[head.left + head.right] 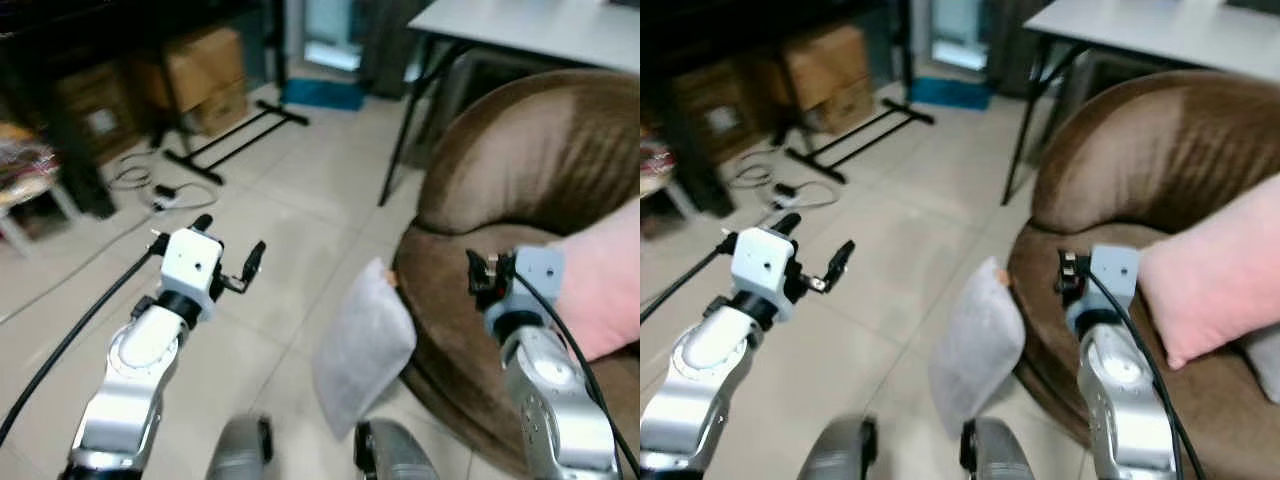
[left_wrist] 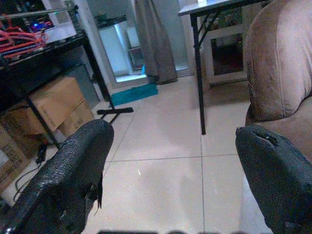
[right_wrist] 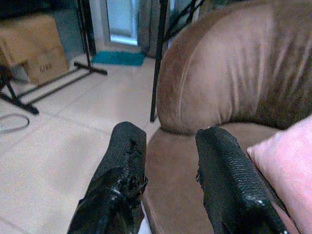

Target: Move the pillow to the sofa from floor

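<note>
well, the brown sofa [image 1: 530, 200] filled the robot's right side, its rounded back curving over a seat where a pink cushion [image 1: 1220, 270] lay. the tiled floor [image 1: 290, 200] spread out to the left, with a grey table [image 1: 540, 30] on black legs behind the sofa, cardboard boxes [image 1: 205, 75] under a dark rack, a black stand base [image 1: 235, 140] and loose cables [image 1: 140, 185] further back. the white pillow [image 1: 365, 345] stood tilted on the floor, leaning against the sofa's front edge, between the two arms and lower than both. the right gripper [image 3: 168, 161] hovered above the sofa's seat rim, just beside the pillow's upper corner, jaws parted a moderate way and holding nothing. the left gripper [image 1: 228, 252] hung over bare floor, apart from the pillow, jaws spread wide and empty.
</note>
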